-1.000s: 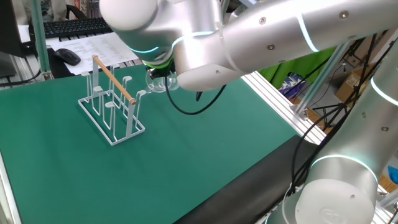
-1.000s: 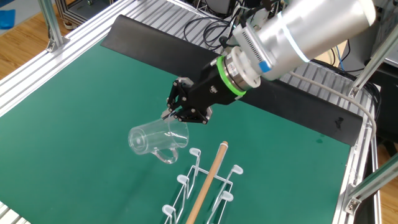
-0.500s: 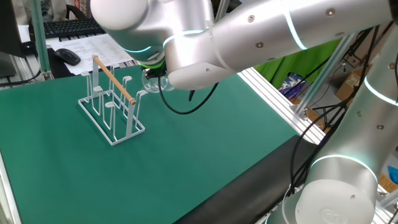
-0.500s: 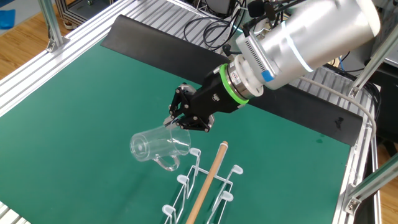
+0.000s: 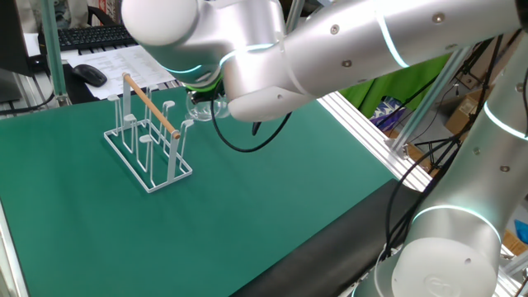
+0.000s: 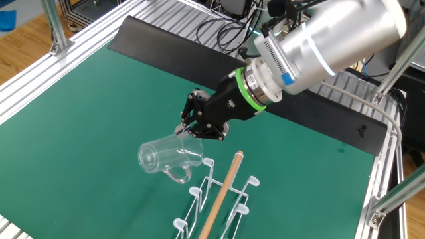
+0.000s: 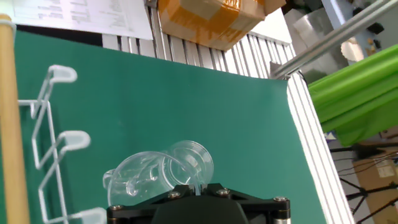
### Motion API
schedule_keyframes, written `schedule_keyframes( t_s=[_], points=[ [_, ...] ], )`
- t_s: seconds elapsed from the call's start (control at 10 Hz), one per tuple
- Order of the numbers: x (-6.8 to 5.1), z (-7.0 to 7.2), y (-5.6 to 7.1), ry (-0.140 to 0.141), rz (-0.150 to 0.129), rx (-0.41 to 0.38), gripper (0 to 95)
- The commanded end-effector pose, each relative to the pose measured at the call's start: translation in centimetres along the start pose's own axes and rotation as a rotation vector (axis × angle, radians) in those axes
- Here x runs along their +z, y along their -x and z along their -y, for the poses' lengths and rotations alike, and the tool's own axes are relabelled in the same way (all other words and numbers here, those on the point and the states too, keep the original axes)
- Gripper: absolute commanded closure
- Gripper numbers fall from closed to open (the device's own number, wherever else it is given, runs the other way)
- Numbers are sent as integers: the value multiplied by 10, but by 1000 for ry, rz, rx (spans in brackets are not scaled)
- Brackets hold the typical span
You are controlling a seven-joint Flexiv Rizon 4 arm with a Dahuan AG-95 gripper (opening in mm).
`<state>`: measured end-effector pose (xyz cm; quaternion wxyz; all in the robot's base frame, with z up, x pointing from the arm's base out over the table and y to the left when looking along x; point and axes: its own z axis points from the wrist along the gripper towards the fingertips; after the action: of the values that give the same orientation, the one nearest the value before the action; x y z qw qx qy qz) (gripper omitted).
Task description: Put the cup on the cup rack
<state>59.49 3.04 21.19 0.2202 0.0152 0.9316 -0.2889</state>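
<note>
The gripper (image 6: 188,126) is clamped on the rim of the cup (image 6: 164,152), its black fingers pinched together on the glass wall. In the other fixed view the clear mug is held tilted well off upright, its base toward 9 o'clock, its mouth toward the gripper at 2 o'clock, and its side handle hanging down at 5 o'clock. The cup is carried in the air above the green mat (image 6: 80,113), with no contact to the mat seen.

In the hand view the cup (image 7: 158,171) is seen lying just above the gripper body at the bottom edge, with its handle at 8 o'clock.

The cup rack (image 6: 219,199) is found at 4 o'clock from the cup in the other fixed view, just beside it; whether glass and nearest peg touch cannot be told. The rack is made of white wire with upright pegs, and a light wooden rod (image 6: 222,192) is run along its top. In one fixed view the rack (image 5: 148,136) is seen standing upright on the mat, with the cup (image 5: 200,109) at its 2 o'clock, largely hidden under the silver arm (image 5: 330,58).

Beyond the mat, at 11 o'clock in one fixed view, a black keyboard (image 5: 95,35) and a mouse (image 5: 89,74) are placed on papers.
</note>
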Motion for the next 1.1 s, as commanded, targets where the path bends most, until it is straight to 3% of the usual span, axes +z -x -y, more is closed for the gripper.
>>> schedule_keyframes(
  t_s=[0.1,0.3,0.6,1.1],
  points=[
    [3,-5,2,1,29,33,950],
    [4,-8,3,3,53,47,950],
    [1,-11,4,9,114,103,950],
    [-1,-18,1,13,139,150,950]
  ],
)
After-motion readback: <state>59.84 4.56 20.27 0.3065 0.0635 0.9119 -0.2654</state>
